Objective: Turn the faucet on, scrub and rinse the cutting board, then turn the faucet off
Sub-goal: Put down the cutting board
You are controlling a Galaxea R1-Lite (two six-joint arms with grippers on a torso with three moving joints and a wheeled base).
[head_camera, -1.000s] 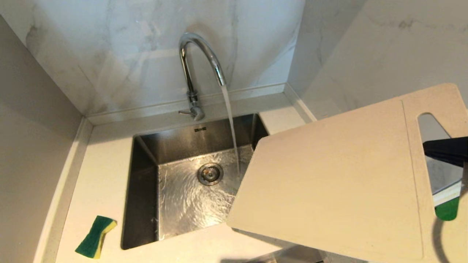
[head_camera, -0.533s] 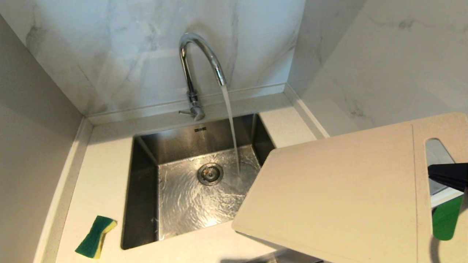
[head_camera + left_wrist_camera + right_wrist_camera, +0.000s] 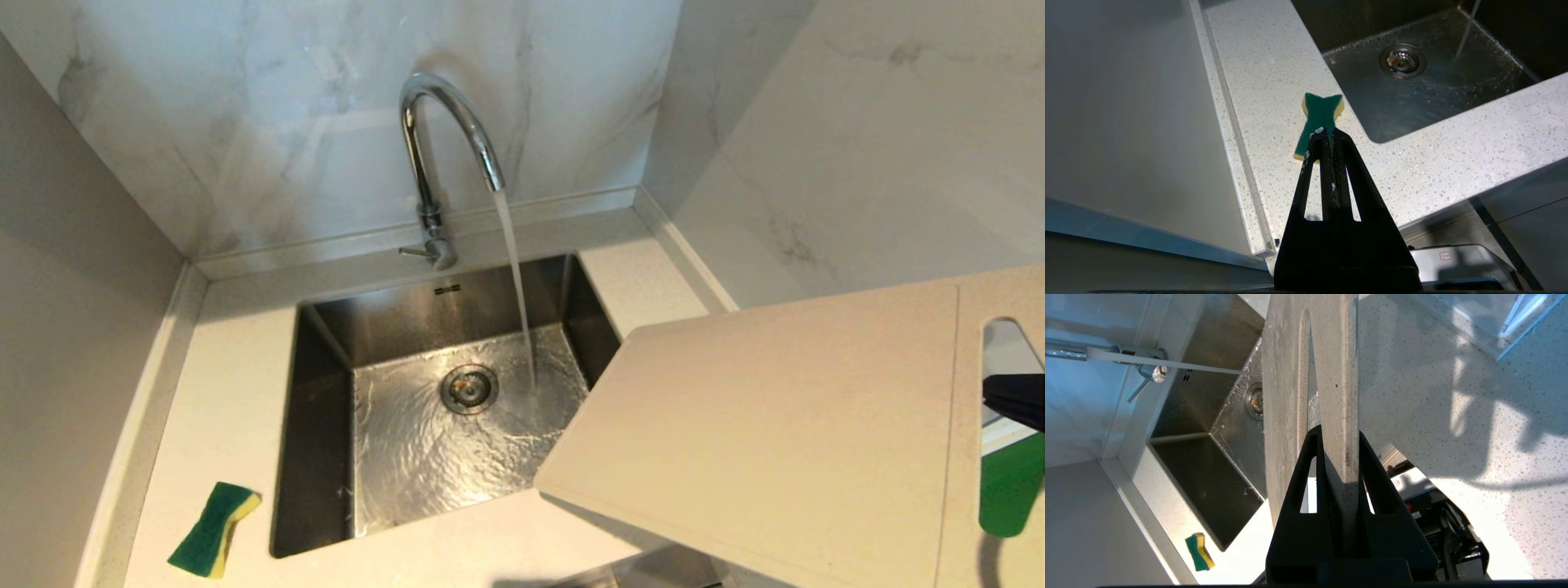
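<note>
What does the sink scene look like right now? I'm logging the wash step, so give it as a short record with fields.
faucet: running, stream falling into the sink
cutting board: held in the air to the right of the stream, one corner over the sink
right gripper: shut on the board's handle end
left gripper: shut, empty, above the counter near the sponge
sponge: on the counter left of the sink

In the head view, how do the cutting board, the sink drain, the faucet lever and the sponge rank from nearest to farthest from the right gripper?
Measured from the right gripper, at the view's right edge:
1. Cutting board: clamped in it by the handle end.
2. Sink drain: in the basin's middle.
3. Faucet lever: behind the basin, on the rim.
4. Sponge: on the counter, far left.
</note>
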